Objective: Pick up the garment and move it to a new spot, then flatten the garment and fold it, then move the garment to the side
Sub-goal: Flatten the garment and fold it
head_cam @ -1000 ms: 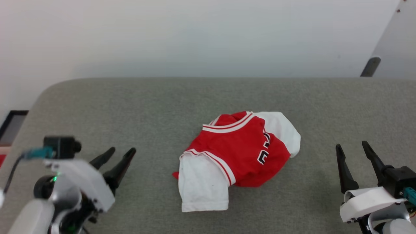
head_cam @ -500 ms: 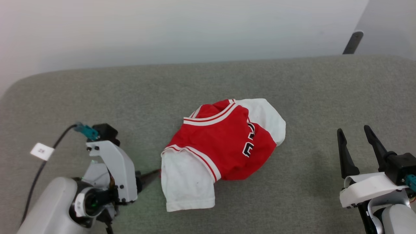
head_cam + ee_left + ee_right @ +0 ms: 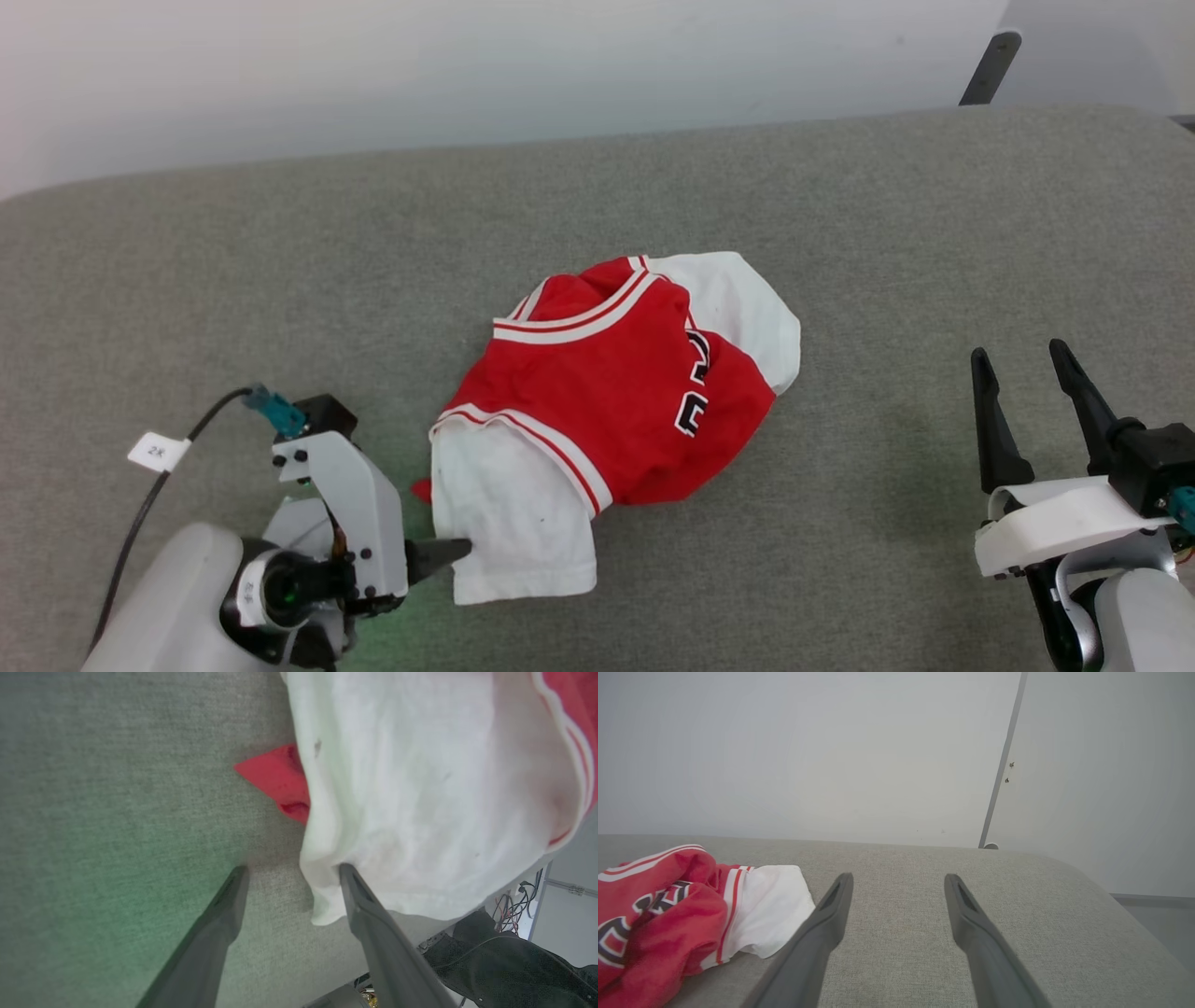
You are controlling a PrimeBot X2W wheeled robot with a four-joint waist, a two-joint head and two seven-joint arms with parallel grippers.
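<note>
Garment: red jersey-style shirt [image 3: 607,411], white short sleeves, crumpled mid grey fabric worktop [image 3: 840,233]. Left fingers [image 3: 219,924] wide open, empty, one tip at sleeve hem; advise pushing deeper before closing. Right fingers [image 3: 994,425] open, empty, well apart.

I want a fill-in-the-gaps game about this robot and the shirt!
1. The body of the garment is ____.
2. It lies crumpled on a ____ padded surface.
3. The left gripper, jaws open, has a fingertip at the edge of a ____ sleeve.
4. The right gripper is open, apart from the garment, and holds ____.

Missing words: red; grey; white; nothing.
</note>
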